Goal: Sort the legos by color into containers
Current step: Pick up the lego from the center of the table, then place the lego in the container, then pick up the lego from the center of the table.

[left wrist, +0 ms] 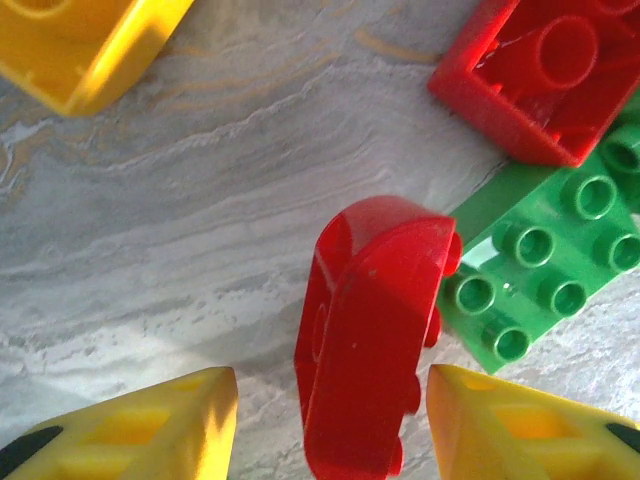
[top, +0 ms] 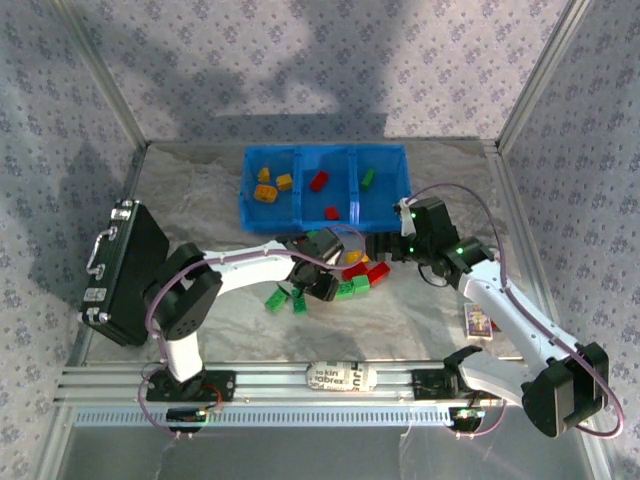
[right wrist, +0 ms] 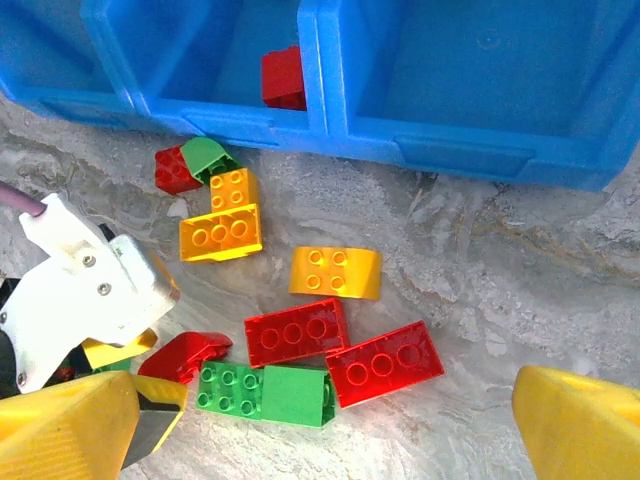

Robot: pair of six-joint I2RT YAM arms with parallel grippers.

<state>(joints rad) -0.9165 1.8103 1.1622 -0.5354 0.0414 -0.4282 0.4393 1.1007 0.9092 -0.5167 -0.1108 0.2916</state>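
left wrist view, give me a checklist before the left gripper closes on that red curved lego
1. Red curved lego between the fingers of the left gripper: ok.
2. Both fingers touching it: not ok, a gap shows on one side.
3. Neighbours clear: not ok, a green lego touches its studded side.
4. Target known: ok, the middle compartment of the blue bin holds red legos.
5. Right gripper out of the lift path: cannot tell; it stands open near the bin's front.
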